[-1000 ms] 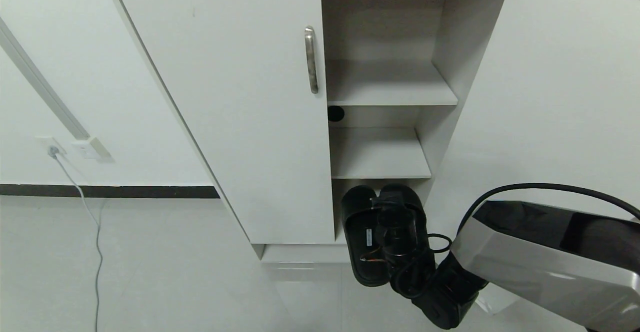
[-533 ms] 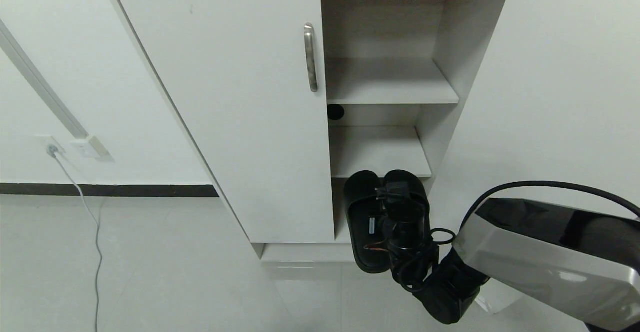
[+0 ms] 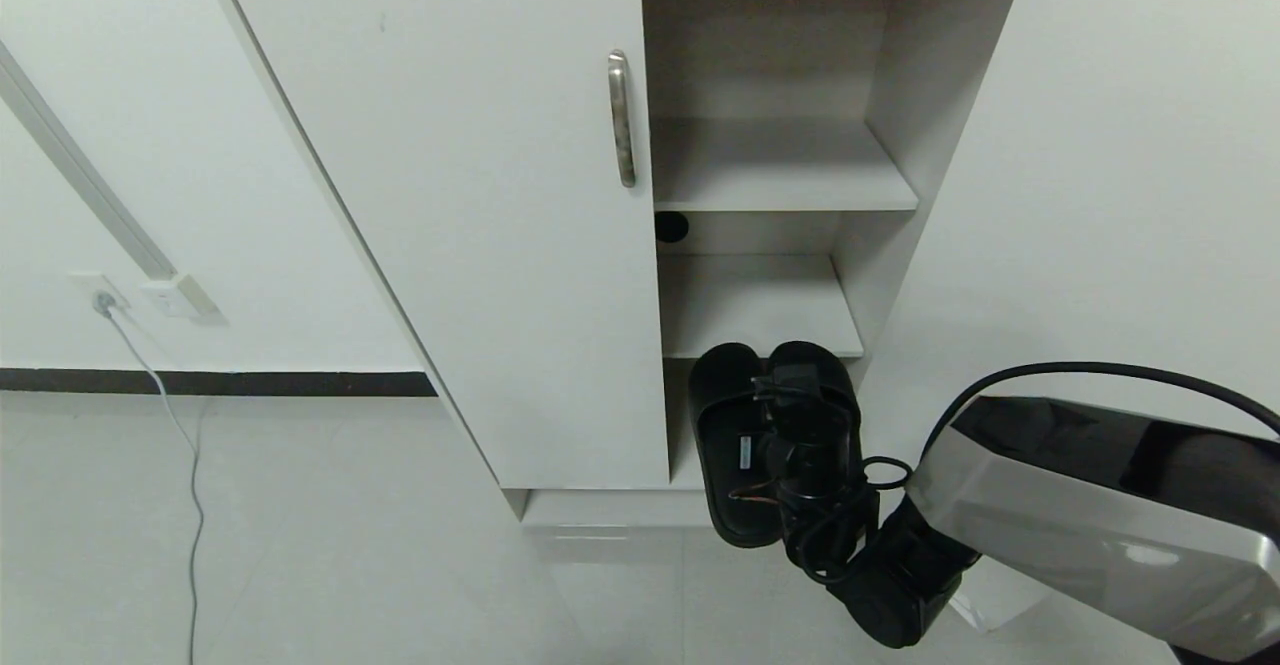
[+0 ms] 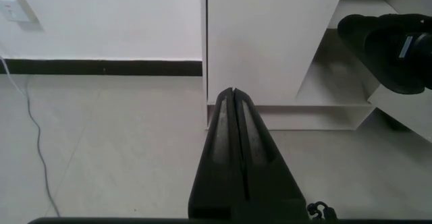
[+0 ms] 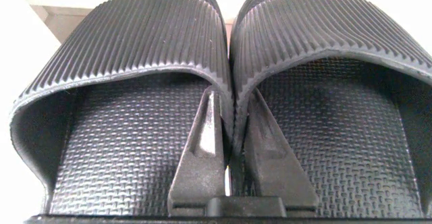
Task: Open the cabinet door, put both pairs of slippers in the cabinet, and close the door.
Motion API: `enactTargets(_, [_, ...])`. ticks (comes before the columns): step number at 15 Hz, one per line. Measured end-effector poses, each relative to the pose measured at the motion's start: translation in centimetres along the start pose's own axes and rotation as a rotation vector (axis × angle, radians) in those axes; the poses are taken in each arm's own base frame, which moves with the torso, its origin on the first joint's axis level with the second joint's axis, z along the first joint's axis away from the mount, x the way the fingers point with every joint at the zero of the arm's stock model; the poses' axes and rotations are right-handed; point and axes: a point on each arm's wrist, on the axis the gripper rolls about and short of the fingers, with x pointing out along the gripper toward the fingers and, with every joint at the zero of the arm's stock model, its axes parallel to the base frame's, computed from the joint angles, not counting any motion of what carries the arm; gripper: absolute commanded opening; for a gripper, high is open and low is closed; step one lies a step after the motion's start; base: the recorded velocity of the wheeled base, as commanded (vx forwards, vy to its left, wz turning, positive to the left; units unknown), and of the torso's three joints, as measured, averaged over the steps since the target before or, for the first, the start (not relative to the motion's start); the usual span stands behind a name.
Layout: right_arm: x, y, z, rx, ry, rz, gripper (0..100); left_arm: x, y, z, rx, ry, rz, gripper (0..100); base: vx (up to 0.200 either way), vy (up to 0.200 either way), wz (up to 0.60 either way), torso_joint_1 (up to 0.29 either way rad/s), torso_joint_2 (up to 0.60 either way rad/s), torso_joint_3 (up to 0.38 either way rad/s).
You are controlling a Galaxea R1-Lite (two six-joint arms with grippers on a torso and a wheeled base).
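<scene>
Right jaws are clamped on the touching inner walls of the black slippers [image 3: 722,465] at the cabinet [image 3: 440,195] bottom opening, left jaws together out front, so I'd push straight in, level, over the lower shelf.

Right gripper [image 5: 231,102] has carried the slippers [image 3: 725,425] further toward the cabinet [image 3: 880,245], toes now overlapping the lower shelf's [image 3: 760,305] edge.

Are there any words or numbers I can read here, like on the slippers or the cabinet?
White label inside one of the black slippers: there is print, but it is too small and blurry to read.
Cabinet door, its handle and the wall socket: no words, numbers or signs on them.
</scene>
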Motion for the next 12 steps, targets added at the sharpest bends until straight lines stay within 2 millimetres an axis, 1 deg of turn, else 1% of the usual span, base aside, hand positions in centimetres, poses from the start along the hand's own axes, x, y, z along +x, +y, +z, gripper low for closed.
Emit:
enactTargets(8, [0.20, -0.15, 0.12, 0.003, -0.004, -0.004, 0, 0.00, 0.00, 0.00, 0.002, 0.000, 0.000, 0, 0.200, 0.000, 0.00, 0.007, 0.00, 0.002])
enactTargets(12, [0.61, -0.64, 0.09, 0.009, -0.003, 0.007, 0, 0.00, 0.00, 0.00, 0.004, 0.000, 0.000, 0, 0.000, 0.000, 0.00, 0.000, 0.00, 0.000])
